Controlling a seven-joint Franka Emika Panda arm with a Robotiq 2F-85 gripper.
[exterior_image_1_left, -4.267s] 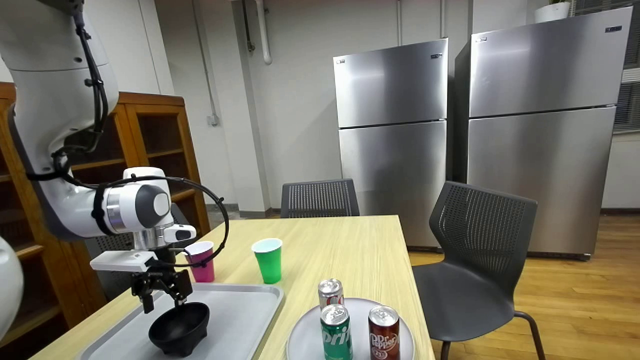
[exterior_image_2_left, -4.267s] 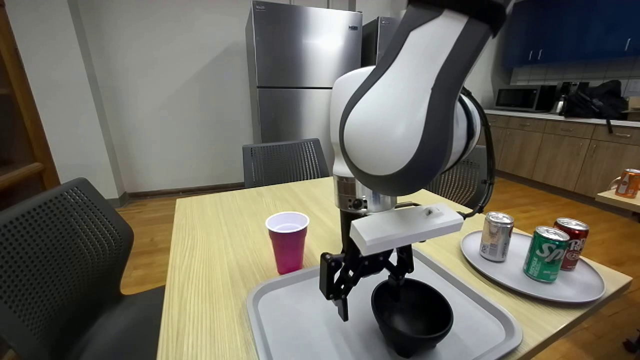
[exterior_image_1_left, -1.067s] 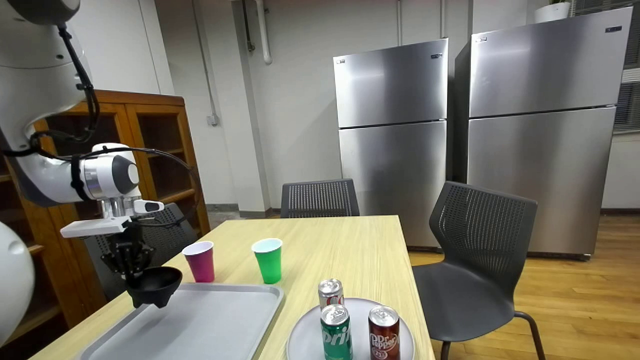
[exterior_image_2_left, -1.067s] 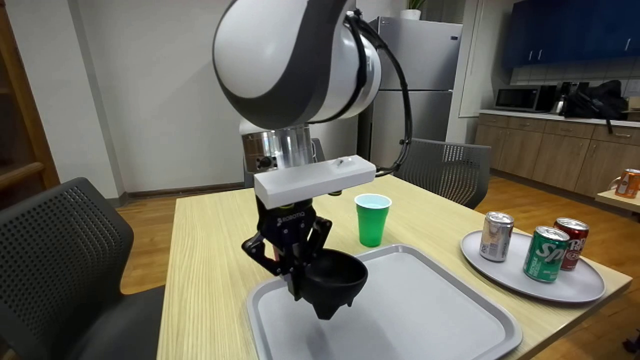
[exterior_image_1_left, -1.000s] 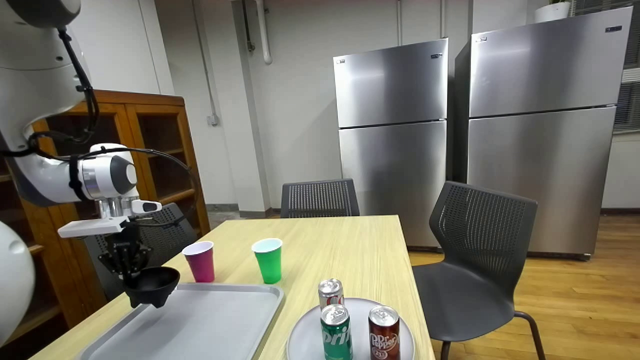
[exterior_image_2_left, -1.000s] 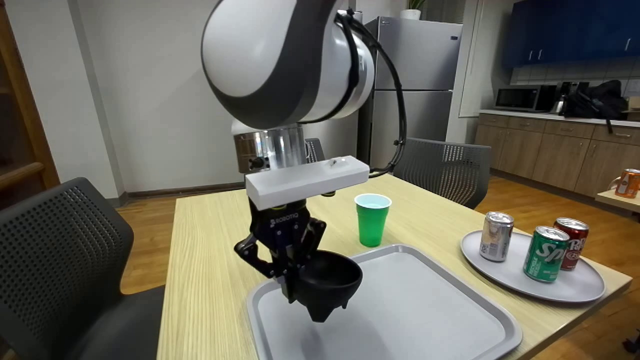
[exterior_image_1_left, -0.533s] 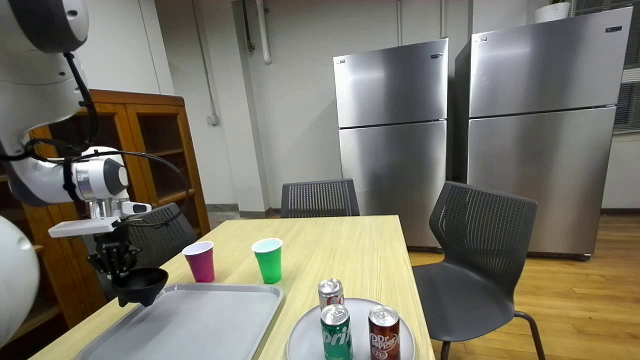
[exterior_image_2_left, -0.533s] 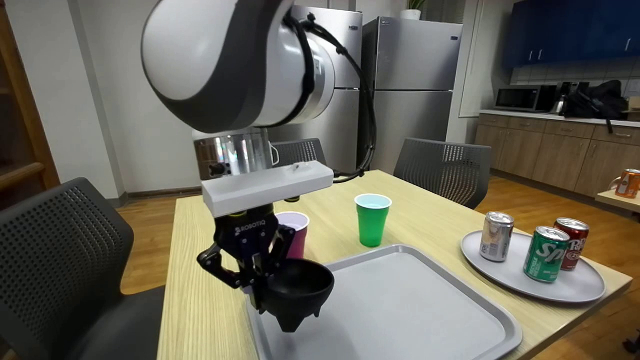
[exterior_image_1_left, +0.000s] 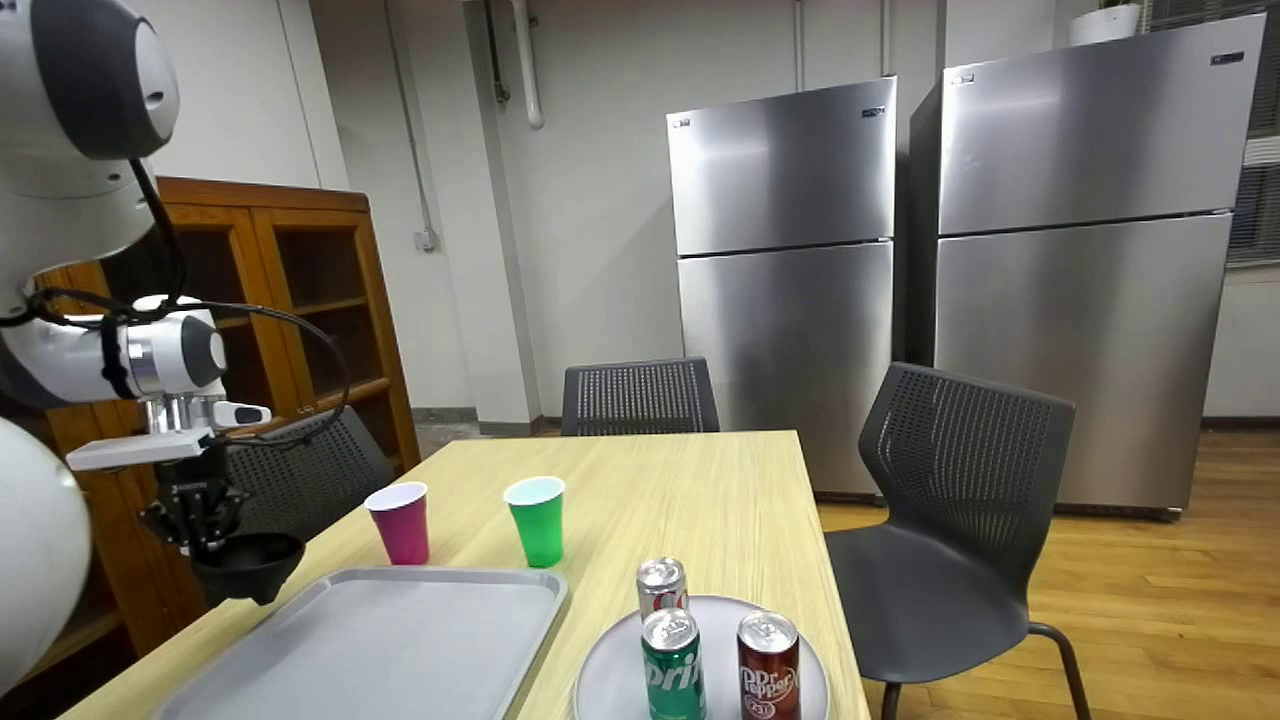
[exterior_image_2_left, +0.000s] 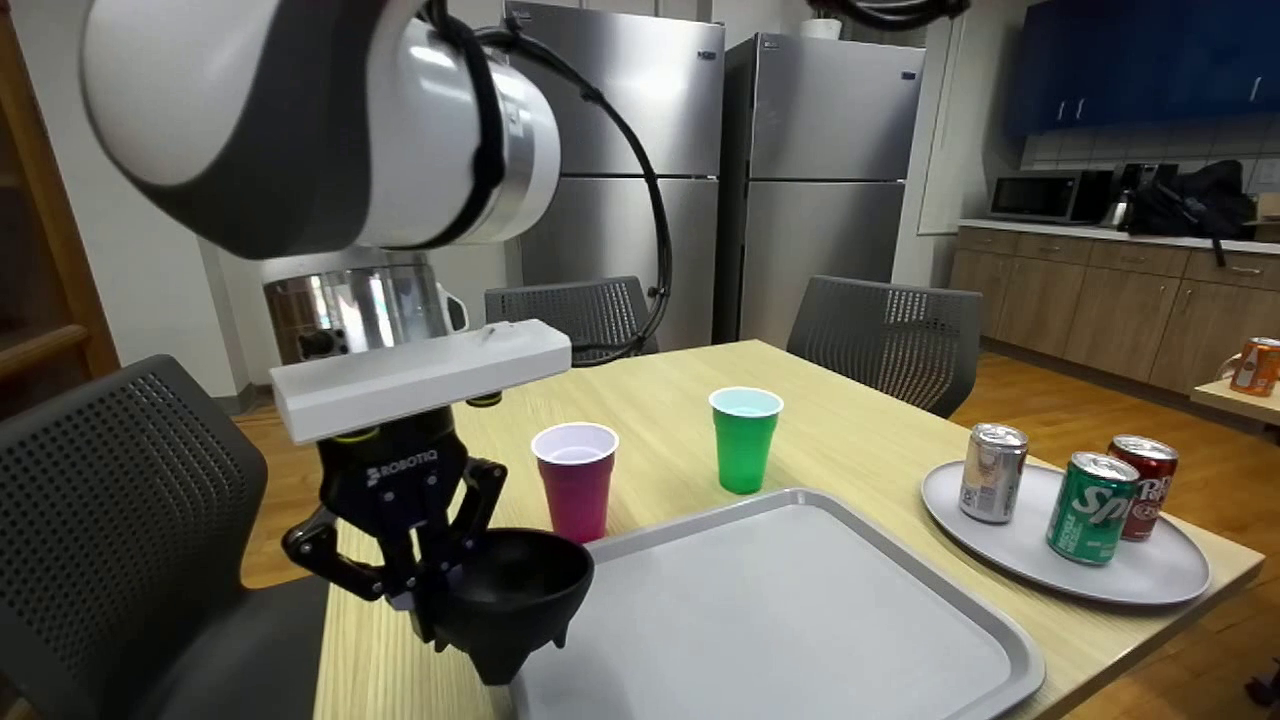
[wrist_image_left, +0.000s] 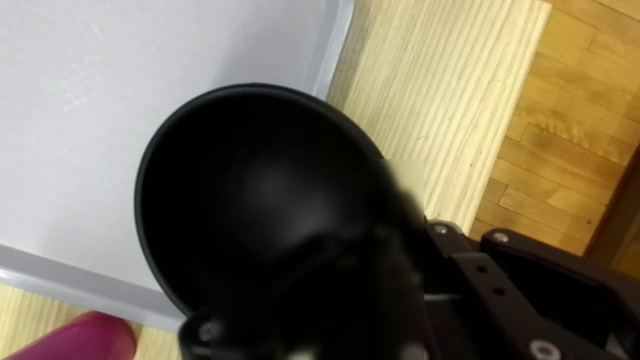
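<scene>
Black bowl (exterior_image_2_left: 525, 600): held in the air at one corner of the tray (exterior_image_2_left: 790, 610), the corner by the edge of the counter (exterior_image_2_left: 660, 425); opening upward, roughly level. How much of it overhangs the tray I cannot tell exactly.
Pincer (exterior_image_2_left: 436, 592): clenched on the bowl's wall, with one finger inside and one outside; a few seconds ago its jaws stood apart, one finger dipped into the bowl.
Bowl's shift: it stood on the tray a few seconds back, was up over the tray about a second ago, and has since travelled outward to the rim.
Carry so far: by my judgement the pick-up is complete and the grip looks steady; the bowl is in transit and not yet set down.
Purple cup (exterior_image_2_left: 578, 495): upright, just beside the tray's rim, near the bowl; unmoved, and no longer hidden behind the pincer in an exterior view.
Green cup (exterior_image_2_left: 745, 450): upright, along that same side of the tray, unmoved.
Plate (exterior_image_2_left: 1165, 570): apart from the tray, on its side away from the bowl; silver can (exterior_image_2_left: 993, 475), Sprite can (exterior_image_2_left: 1093, 510) and Dr Pepper can (exterior_image_1_left: 769, 662) stand on it, as before.
</scene>
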